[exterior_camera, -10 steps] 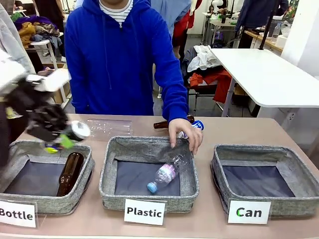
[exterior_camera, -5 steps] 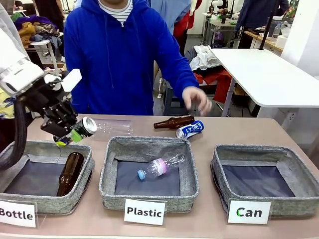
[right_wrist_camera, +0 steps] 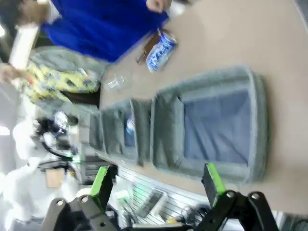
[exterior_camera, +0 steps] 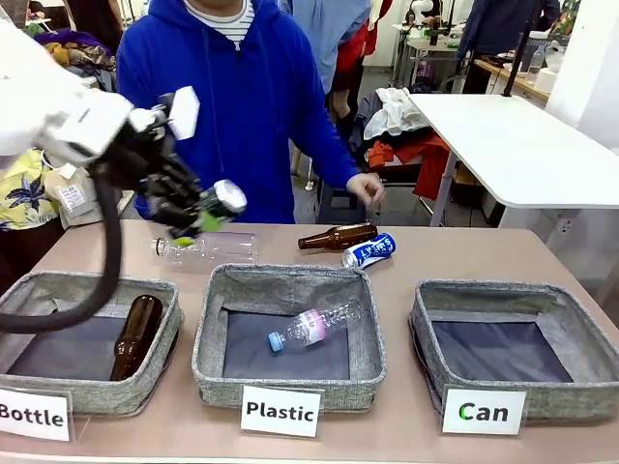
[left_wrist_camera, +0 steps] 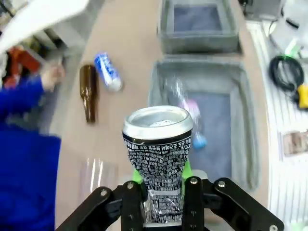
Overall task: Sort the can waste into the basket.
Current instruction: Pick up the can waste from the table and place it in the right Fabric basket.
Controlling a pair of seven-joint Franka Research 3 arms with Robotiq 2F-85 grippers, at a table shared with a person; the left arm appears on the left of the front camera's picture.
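My left gripper (exterior_camera: 198,222) is shut on a dented black and silver can (exterior_camera: 221,203), held in the air above the table's back left; in the left wrist view the can (left_wrist_camera: 158,151) stands upright between the green pads. A blue can (exterior_camera: 368,250) with white print lies on the table behind the middle basket, next to a brown bottle (exterior_camera: 337,236). The grey basket carded "Can" (exterior_camera: 422,324) sits front right, nothing inside it. My right gripper (right_wrist_camera: 156,185) is open, hanging off to the right of that basket (right_wrist_camera: 257,120).
The "Plastic" basket (exterior_camera: 208,333) holds a crushed clear bottle (exterior_camera: 309,326); the "Bottle" basket (exterior_camera: 164,338) holds a brown bottle (exterior_camera: 135,335). A clear plastic bottle (exterior_camera: 205,249) lies on the table under my left gripper. The person's hand (exterior_camera: 368,187) hovers beyond the far edge.
My left arm has risen and swung right with the can, from over the "Bottle" basket to behind the "Plastic" one. The person's hand dropped a clear bottle into "Plastic" and drew back.
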